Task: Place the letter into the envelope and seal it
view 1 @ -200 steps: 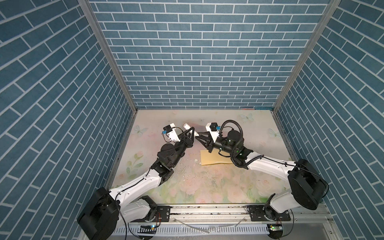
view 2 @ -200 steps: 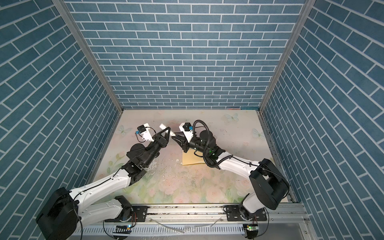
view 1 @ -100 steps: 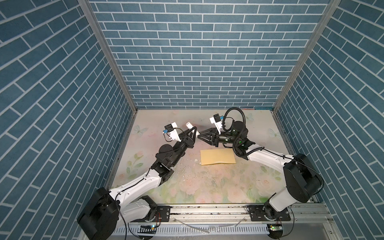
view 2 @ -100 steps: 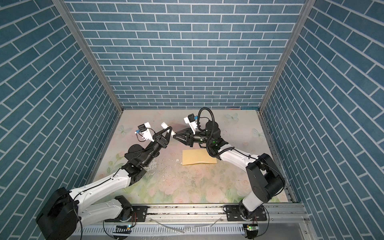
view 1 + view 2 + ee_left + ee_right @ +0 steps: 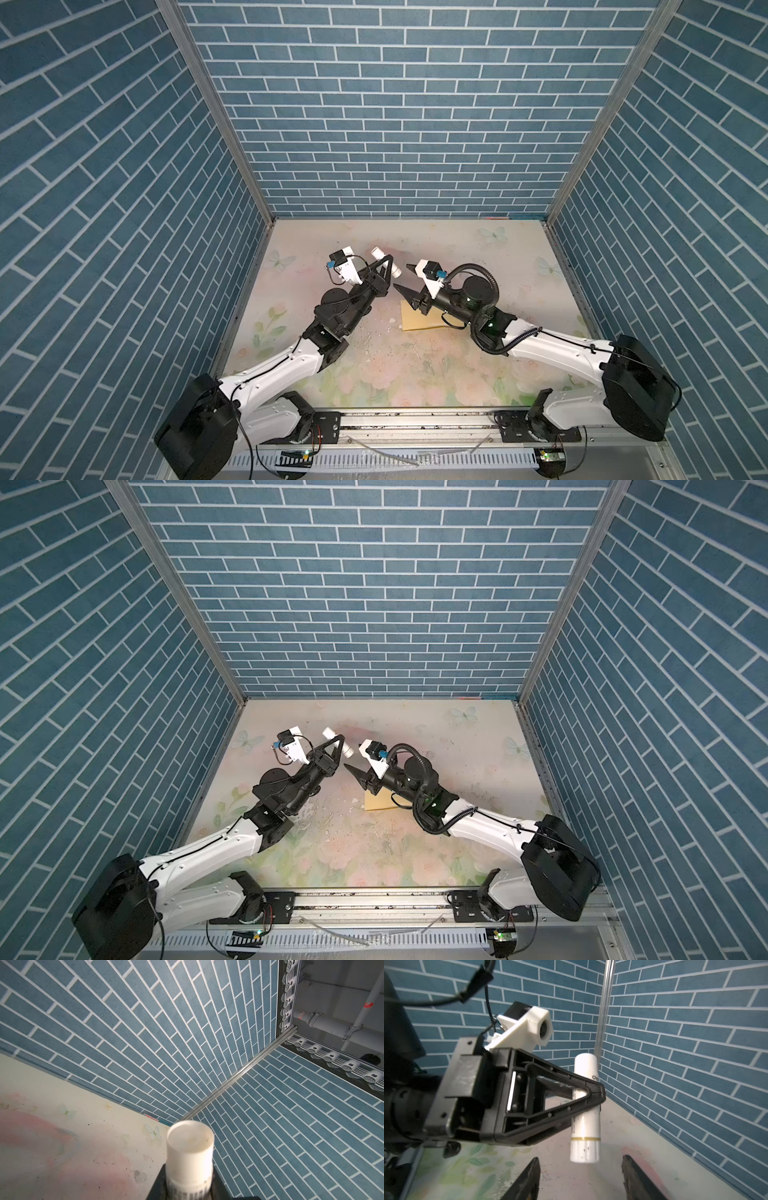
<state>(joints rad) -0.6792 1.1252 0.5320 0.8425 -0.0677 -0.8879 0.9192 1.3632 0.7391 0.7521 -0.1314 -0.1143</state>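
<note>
Step in hand: I judge this to be the sealing stage, with the glue being readied and nothing yet applied to the flap
Left end effector point(image 5: 388, 262): closed across the middle of a white glue stick point(image 5: 585, 1118), which it holds crosswise to the jaws and raised clear of the tabletop point(image 5: 415, 374)
Right end effector point(image 5: 402, 276): jaws well apart and empty; in the right wrist view its fingers point(image 5: 527, 1180) flank the gold-banded end of the stick with a gap on each side
Envelope point(image 5: 419, 320): lies flat on the tabletop, partly under the right arm's wrist and below both end effectors, as shown in both top views
Letter: not in view; I cannot tell whether it is inside the envelope
Next move: in my judgement the right end effector must close squarely on the banded end and pull or twist along the tube's axis while the left holds firm; I cannot tell whether that end is cap or base
Count: one envelope, one glue stick, two arms, no letter visible
</note>
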